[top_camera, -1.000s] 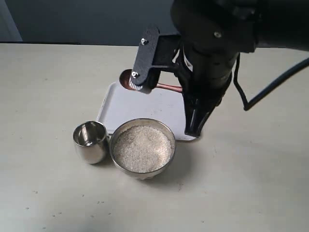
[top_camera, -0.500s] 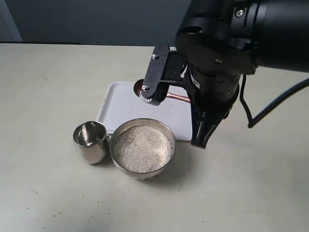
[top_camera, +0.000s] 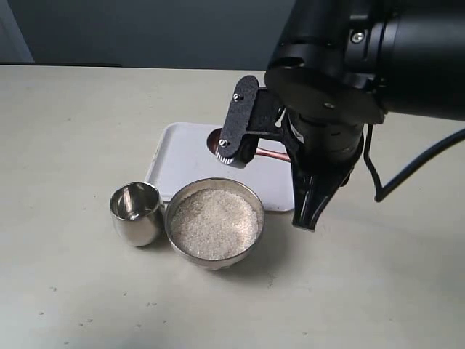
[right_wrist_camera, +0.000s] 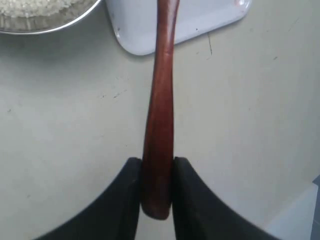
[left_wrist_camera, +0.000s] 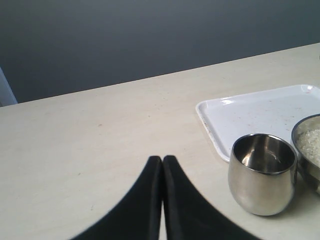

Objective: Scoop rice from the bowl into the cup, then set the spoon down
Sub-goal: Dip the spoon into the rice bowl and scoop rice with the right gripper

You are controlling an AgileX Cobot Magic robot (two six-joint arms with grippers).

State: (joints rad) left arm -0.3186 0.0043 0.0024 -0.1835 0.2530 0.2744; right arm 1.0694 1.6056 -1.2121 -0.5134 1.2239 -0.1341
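The steel bowl [top_camera: 249, 240] holds the white rice [top_camera: 214, 222] and stands at the near edge of a white tray [top_camera: 182, 156]. To its left and close beside it is the steel cup [top_camera: 136, 211], and no rice shows inside it. My right gripper [right_wrist_camera: 157, 172] is shut on the handle end of the reddish-brown spoon [right_wrist_camera: 160, 100]. In the exterior view the spoon [top_camera: 270, 154] hangs over the tray, its oval bowl mostly hidden behind the wrist mount. My left gripper [left_wrist_camera: 163, 161] is shut and empty, well above the table and apart from the cup [left_wrist_camera: 262, 172].
The right arm's large black body [top_camera: 341, 73] hangs over the tray's right side. Bare beige tabletop surrounds the tray, cup and bowl, and a dark wall runs along the far edge. The left arm does not show in the exterior view.
The right arm has carried the spoon rightward and a little nearer, from over the tray's far left corner to further along its far side. Bowl, cup and tray have not moved.
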